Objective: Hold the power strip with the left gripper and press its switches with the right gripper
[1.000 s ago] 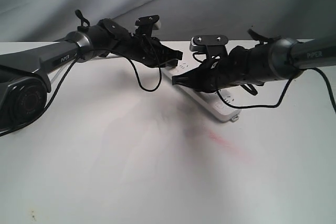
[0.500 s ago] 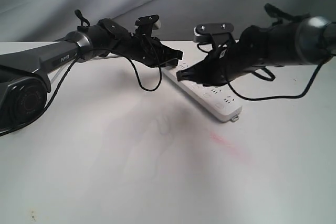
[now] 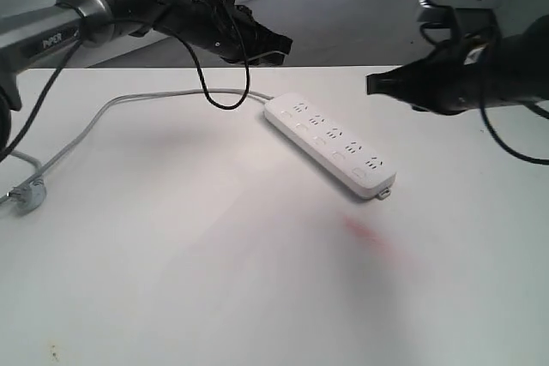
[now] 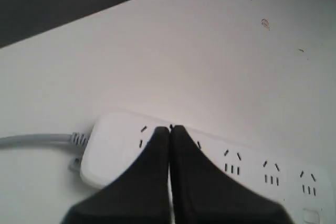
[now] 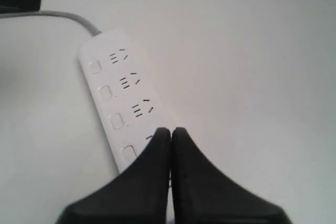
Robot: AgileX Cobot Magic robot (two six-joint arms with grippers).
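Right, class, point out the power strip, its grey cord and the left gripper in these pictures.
power strip (image 3: 330, 143): exterior view, middle of its white top face.
grey cord (image 4: 37, 139): left wrist view, straight stretch near the strip's end.
left gripper (image 4: 169, 131): left wrist view, between its closed fingertips.

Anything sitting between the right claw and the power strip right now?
Nothing. In the exterior view only bare white table shows between the right claw and the power strip.
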